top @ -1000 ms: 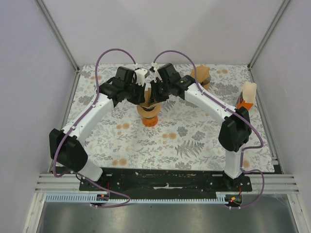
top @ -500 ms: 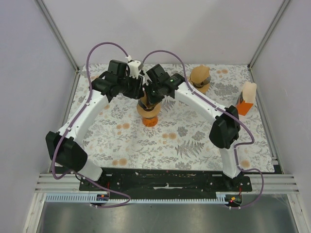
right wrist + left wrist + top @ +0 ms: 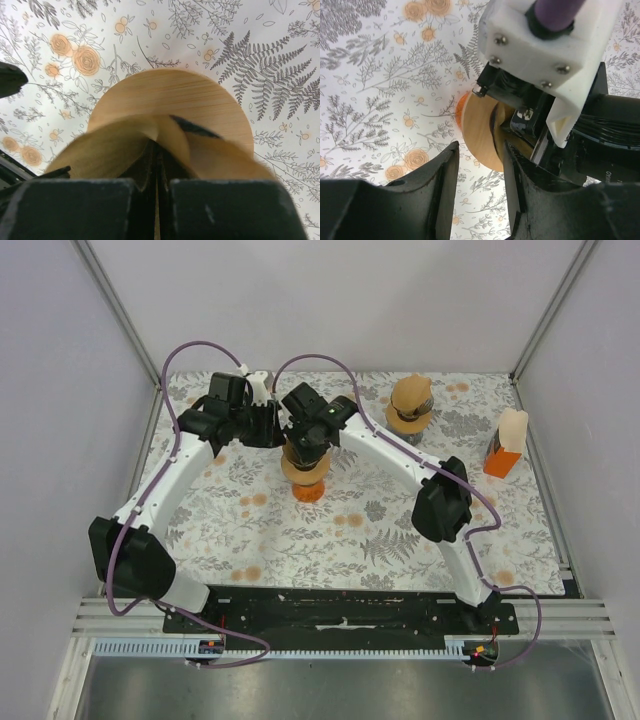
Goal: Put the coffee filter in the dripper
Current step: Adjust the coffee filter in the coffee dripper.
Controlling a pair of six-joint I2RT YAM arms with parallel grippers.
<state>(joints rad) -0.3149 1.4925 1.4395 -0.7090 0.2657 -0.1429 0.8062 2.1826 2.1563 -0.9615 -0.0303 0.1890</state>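
Observation:
The dripper (image 3: 305, 470) is a round wooden disc on an orange base, standing mid-table at the back. My right gripper (image 3: 305, 443) hangs right over it, shut on the brown paper coffee filter (image 3: 112, 147). The filter flares to both sides of the fingers just above the wooden disc (image 3: 172, 97). My left gripper (image 3: 266, 425) sits just left of the dripper. It is open, and in the left wrist view (image 3: 480, 148) only the tablecloth and the disc's edge (image 3: 479, 135) show between its fingers. The dripper's cone is hidden under the filter and the right gripper.
A second brown dripper-like piece (image 3: 411, 403) stands at the back right. An orange and cream carton (image 3: 507, 443) stands near the right edge. The right gripper's white cable mount (image 3: 545, 47) is close in front of the left wrist camera. Walls enclose the floral cloth (image 3: 380, 530).
My left gripper has opened and drawn back to the left, away from the filter. The right gripper has moved lower over the dripper, still holding the filter.

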